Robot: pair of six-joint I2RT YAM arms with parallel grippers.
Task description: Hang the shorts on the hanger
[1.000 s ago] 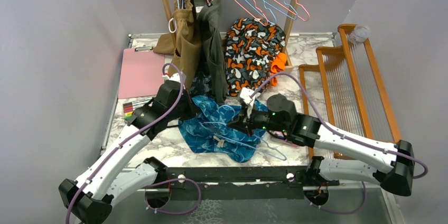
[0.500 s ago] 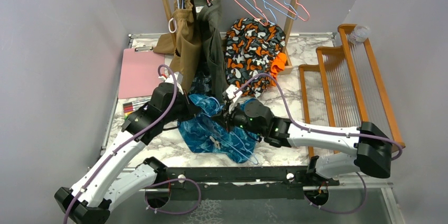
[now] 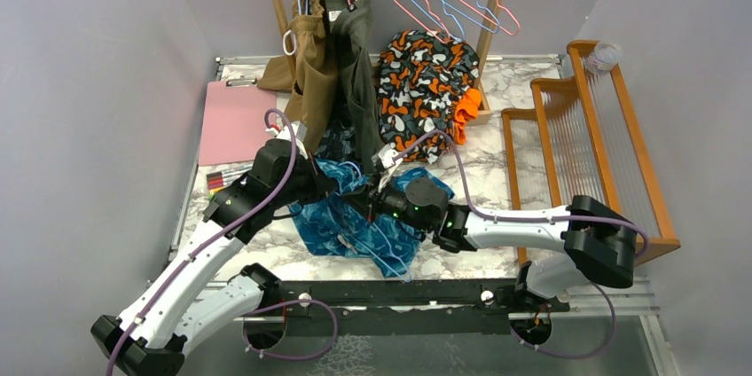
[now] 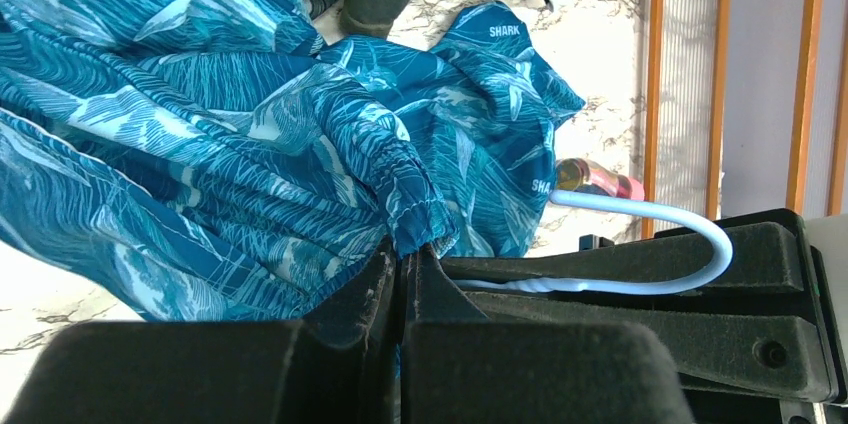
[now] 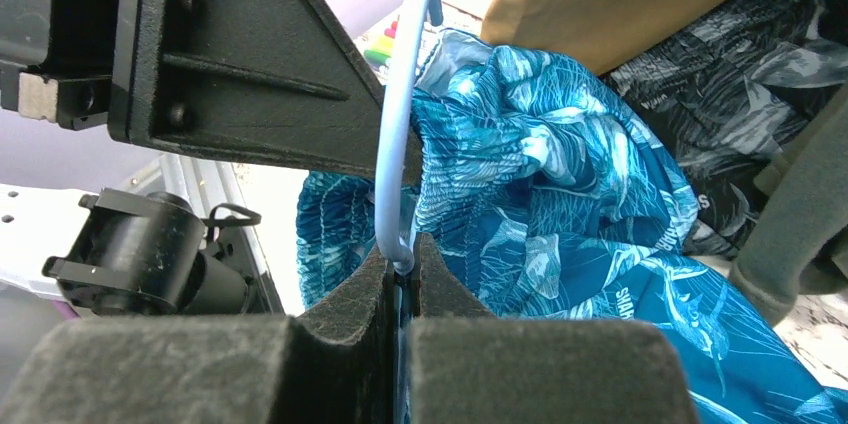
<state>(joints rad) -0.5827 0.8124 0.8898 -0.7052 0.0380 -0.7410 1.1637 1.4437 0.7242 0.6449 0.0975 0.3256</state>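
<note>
top external: the shorts (image 3: 341, 227) lie bunched on the table (image 3: 510, 83). left wrist: left gripper (image 4: 402, 264) is closed on their waistband (image 4: 410, 194); cloth seems soft, slippery, so this thick hem is the best hold. right wrist: right gripper (image 5: 402, 259) pinches the light hanger (image 5: 390, 144) wire.

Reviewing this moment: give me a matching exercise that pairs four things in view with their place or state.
Things
1. left tool
2. right tool
3. flat pink clipboard
4. orange, black and white blotch-patterned garment

Place or state
A. lying at the left edge of the marble table
B. shut on the thin light-blue wire hanger
C. bunched beside a wooden post
D. shut on the shiny teal-blue patterned shorts

Pairs: 1-D, 2-B, 3-A, 4-C
</note>
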